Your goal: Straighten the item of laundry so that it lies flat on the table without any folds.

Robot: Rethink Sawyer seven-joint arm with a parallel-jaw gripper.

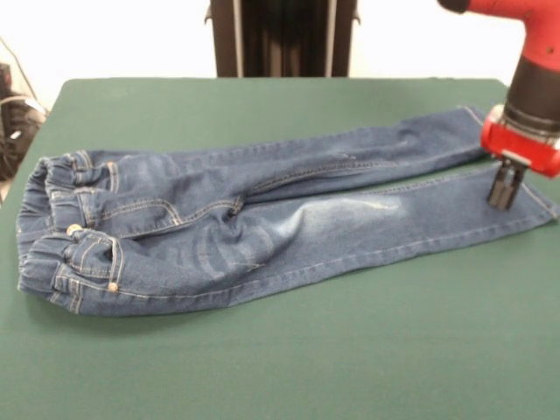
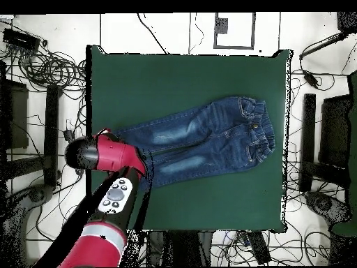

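Observation:
The small blue denim jeans (image 1: 262, 219) lie lengthwise across the green table (image 1: 262, 367). The elastic waistband is at the left and both legs run to the right, side by side. There are soft creases around the crotch and waistband. My gripper (image 1: 506, 197) comes down at the right, with its tips on the near leg close to the cuff. The fingers stand close together, and no cloth is lifted. In the overhead view the jeans (image 2: 202, 139) lie with the waistband to the right on the table (image 2: 181, 77). There my red arm (image 2: 111, 157) covers the cuffs and hides the gripper.
The robot's dark pedestal (image 1: 280, 35) stands at the table's far edge. Cables and dark equipment (image 2: 42, 63) lie on the floor around the table. Some gear (image 1: 13, 122) shows at the left edge of the front view.

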